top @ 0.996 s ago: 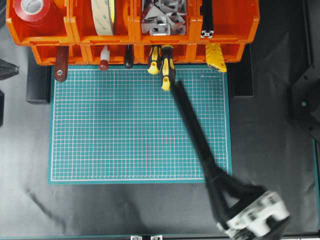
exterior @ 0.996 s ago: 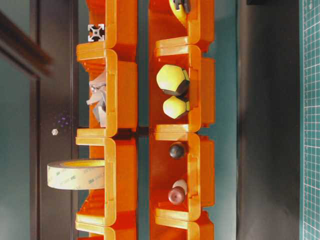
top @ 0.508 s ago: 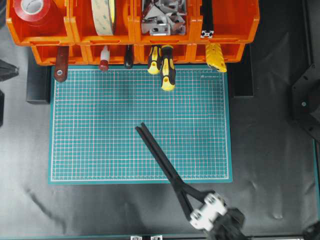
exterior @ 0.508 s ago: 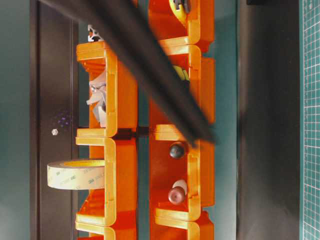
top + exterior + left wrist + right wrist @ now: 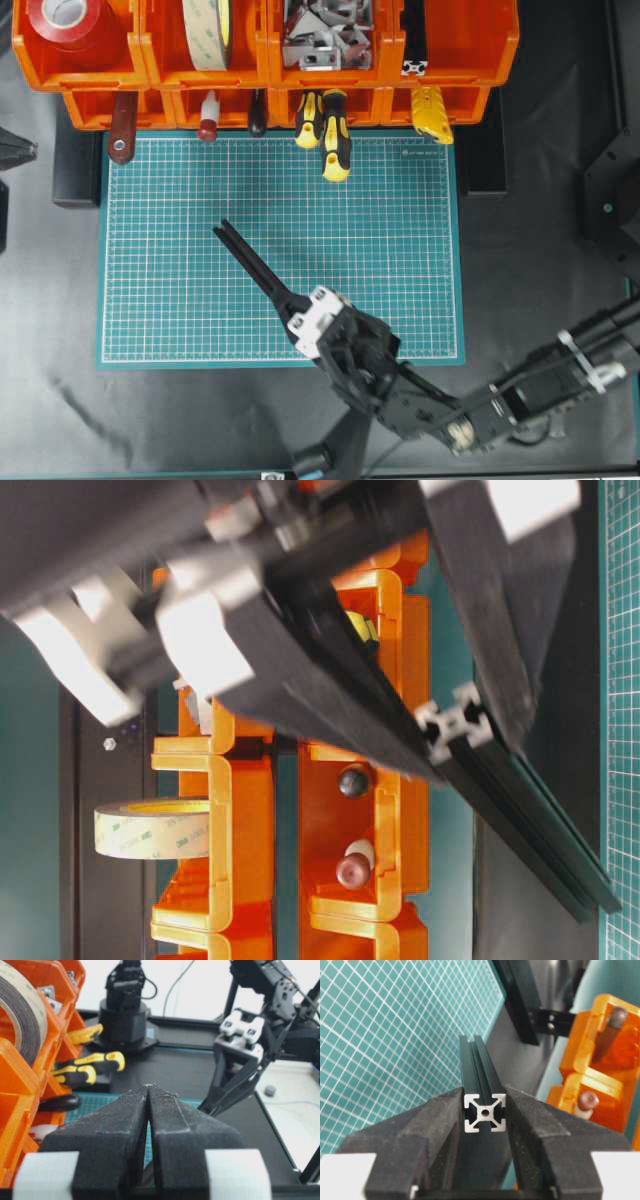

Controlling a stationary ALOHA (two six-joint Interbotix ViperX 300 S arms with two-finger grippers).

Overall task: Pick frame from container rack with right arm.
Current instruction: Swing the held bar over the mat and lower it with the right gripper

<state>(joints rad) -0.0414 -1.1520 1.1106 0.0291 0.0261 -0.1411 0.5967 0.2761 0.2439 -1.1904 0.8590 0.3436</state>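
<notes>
Green cutting mat, red tape roll, yellow-handled screwdrivers, grey corner brackets, beige tape roll

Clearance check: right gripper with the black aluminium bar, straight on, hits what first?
The held black bar leads: likely the green gridded cutting mat near its corner; if flatter, the brown-handled tool in the orange plastic rack.
</notes>
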